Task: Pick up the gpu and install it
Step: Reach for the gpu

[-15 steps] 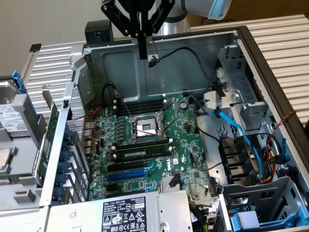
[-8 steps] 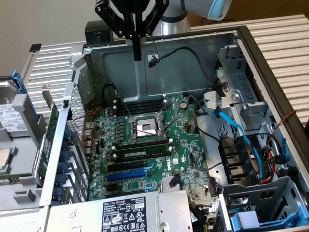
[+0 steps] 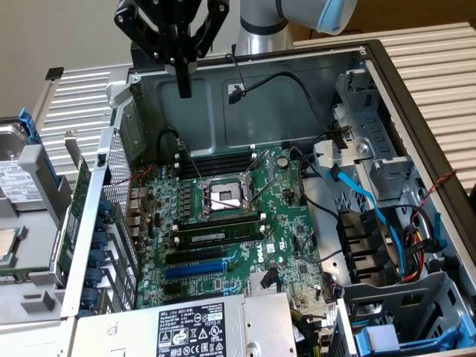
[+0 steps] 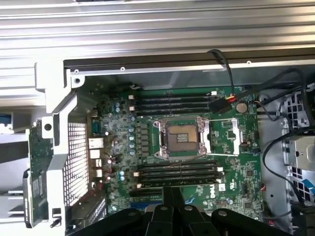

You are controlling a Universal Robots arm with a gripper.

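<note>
Well, the gripper (image 3: 184, 83) hangs above the open computer case (image 3: 245, 111), its fingers pressed tight together with nothing between them (from the wrist it looks straight down on the motherboard (image 4: 231, 147)). The gpu (image 3: 75, 223) stands on edge outside the case, on the exterior view's left. It sits just beside the perforated rear panel (image 3: 119, 193), well apart from the gripper.
</note>
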